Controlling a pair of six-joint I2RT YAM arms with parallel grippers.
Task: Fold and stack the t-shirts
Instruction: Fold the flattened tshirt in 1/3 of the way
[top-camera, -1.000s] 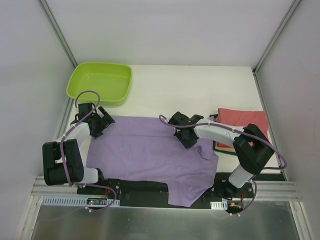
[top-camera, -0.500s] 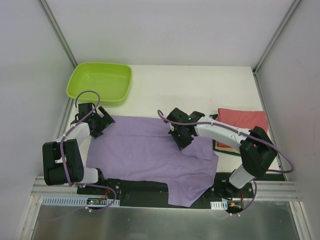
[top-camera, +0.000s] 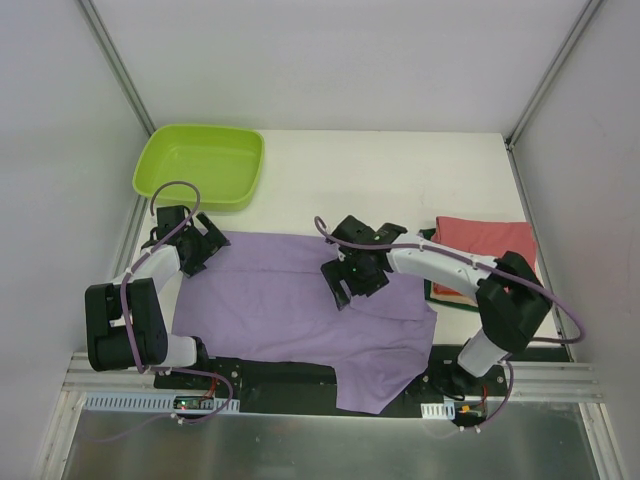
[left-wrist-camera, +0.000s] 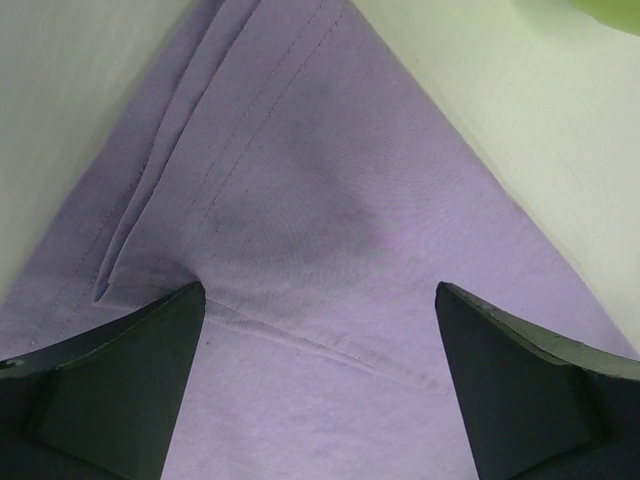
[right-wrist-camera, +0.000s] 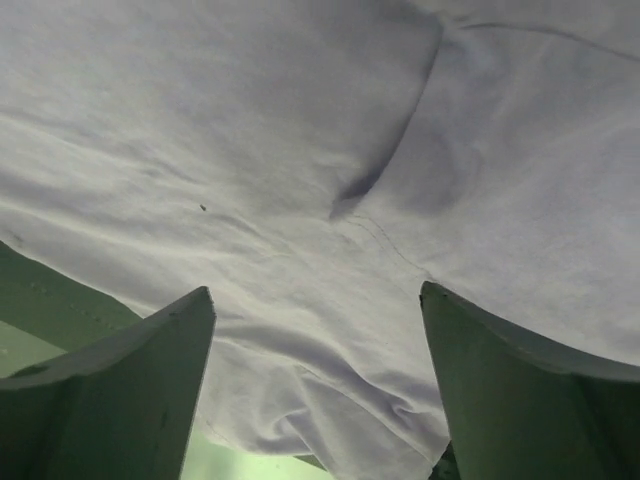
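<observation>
The large lilac-purple t-shirt (top-camera: 290, 305) lies spread across the table's near half, one part hanging over the front edge. My left gripper (top-camera: 203, 243) stands open over its far left corner, and the left wrist view shows a folded hem of the shirt (left-wrist-camera: 330, 230) between the spread fingers (left-wrist-camera: 120, 385). My right gripper (top-camera: 350, 280) is open just above the middle of the shirt (right-wrist-camera: 330, 180), nothing between its fingers (right-wrist-camera: 530, 390). At the right, a folded red t-shirt (top-camera: 490, 245) tops a small stack with an orange and a dark green edge showing.
A lime-green plastic tub (top-camera: 200, 165) sits at the far left corner. White walls with metal posts close in the table (top-camera: 400, 175) on three sides. The arm bases and a metal rail (top-camera: 300, 385) run along the near edge.
My right gripper moved left over the purple shirt, then opened and let go of the cloth. The left arm has stayed still.
</observation>
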